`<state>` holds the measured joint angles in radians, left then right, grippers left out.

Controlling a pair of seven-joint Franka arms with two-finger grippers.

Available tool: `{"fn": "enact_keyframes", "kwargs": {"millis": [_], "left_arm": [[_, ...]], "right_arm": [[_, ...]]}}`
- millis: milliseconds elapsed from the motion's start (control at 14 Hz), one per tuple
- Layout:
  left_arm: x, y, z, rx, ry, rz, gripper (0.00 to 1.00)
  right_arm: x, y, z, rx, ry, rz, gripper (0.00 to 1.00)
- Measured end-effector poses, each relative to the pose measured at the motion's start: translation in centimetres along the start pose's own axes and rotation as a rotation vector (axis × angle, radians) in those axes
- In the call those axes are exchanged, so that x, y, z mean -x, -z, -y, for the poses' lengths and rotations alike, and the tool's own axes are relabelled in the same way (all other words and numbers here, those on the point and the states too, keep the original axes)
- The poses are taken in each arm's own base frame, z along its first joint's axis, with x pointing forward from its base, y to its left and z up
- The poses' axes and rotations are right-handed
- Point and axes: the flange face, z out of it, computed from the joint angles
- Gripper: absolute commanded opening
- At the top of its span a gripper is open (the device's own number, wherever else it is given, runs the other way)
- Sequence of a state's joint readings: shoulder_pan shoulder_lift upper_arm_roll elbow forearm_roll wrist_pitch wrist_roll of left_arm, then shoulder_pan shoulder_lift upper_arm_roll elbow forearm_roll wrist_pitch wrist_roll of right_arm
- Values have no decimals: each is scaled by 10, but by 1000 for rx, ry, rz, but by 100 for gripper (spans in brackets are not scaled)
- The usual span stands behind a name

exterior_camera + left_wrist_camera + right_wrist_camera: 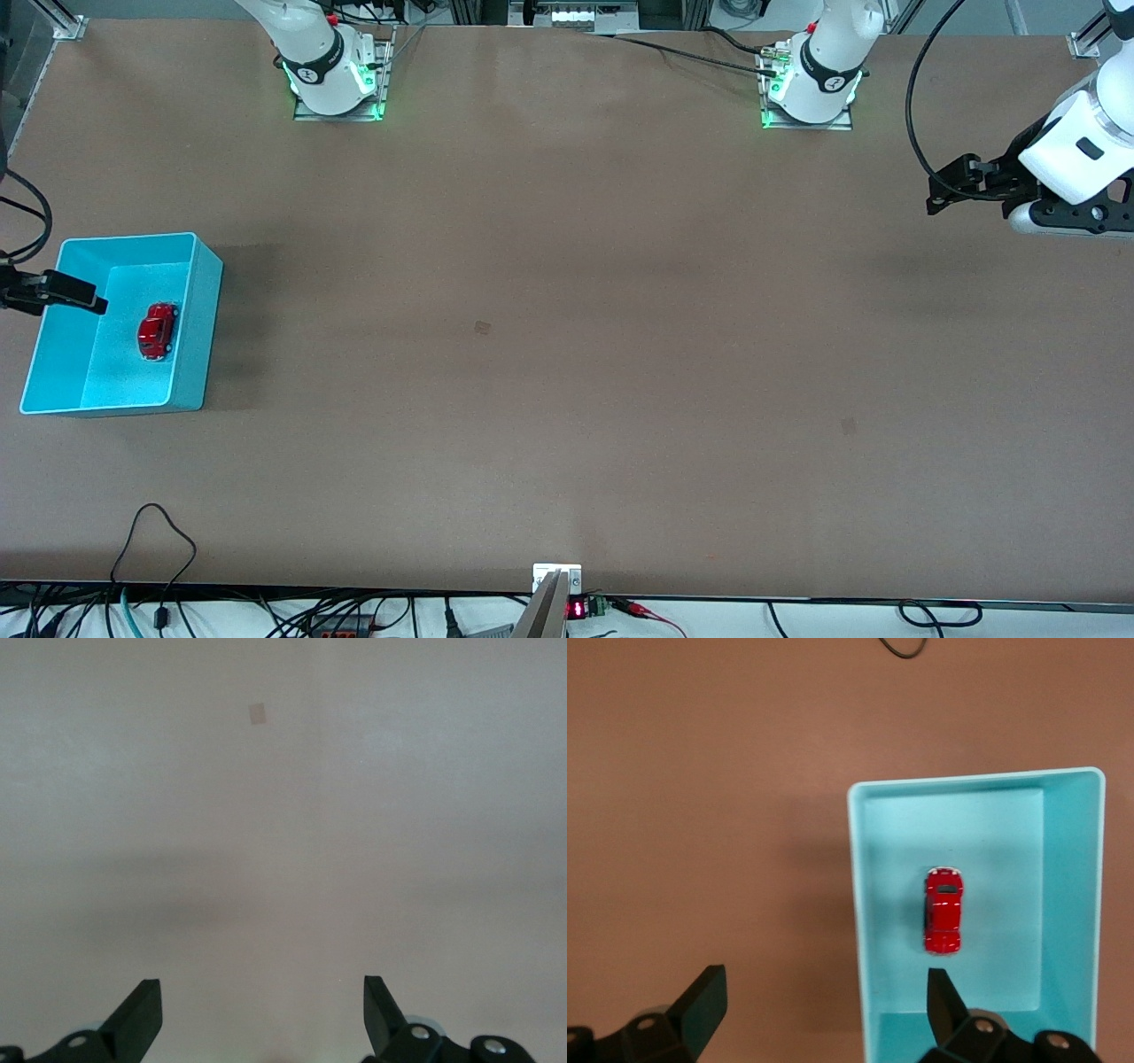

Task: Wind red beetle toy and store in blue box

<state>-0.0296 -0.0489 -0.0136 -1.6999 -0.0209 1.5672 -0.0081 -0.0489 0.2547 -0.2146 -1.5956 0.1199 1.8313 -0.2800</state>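
The red beetle toy (158,331) lies on the floor of the blue box (202,328), which stands at the right arm's end of the table. In the right wrist view the toy (943,910) rests on its wheels in the middle of the box (857,904). My right gripper (89,303) hangs open and empty above the box. In its wrist view (824,1001) one finger is over the box floor and the other over bare table beside the box wall. My left gripper (941,193) waits open and empty over bare table at the left arm's end; its wrist view (263,1014) shows the same.
Cables (151,532) loop onto the table along the edge nearest the front camera. A small pale patch (483,328) marks the table's middle, and it also shows in the left wrist view (257,713). The arm bases (337,80) stand along the edge farthest from the front camera.
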Motion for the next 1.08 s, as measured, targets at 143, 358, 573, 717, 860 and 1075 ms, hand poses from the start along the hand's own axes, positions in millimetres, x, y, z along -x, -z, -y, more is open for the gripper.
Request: {"fn": "enact_keyframes", "kwargs": {"millis": [143,358,573,717,860,1075], "left_arm": [[0,0,0,0,0,0,100],[0,0,0,0,0,0,100],[0,0,0,0,0,0,100],[0,0,0,0,0,0,100],[0,0,0,0,0,0,100],[0,0,0,0,0,0,100]], "right_arm": [[3,23,36,-15,-29,14,100],[15,62,70,-10,-35,39,100],[34,84,58,-13,-58,69,100],[39,84,47,-14,-89,93,100],[43,87,53,34,-115,97,100],[57,94,79,78,-88,79,100]]}}
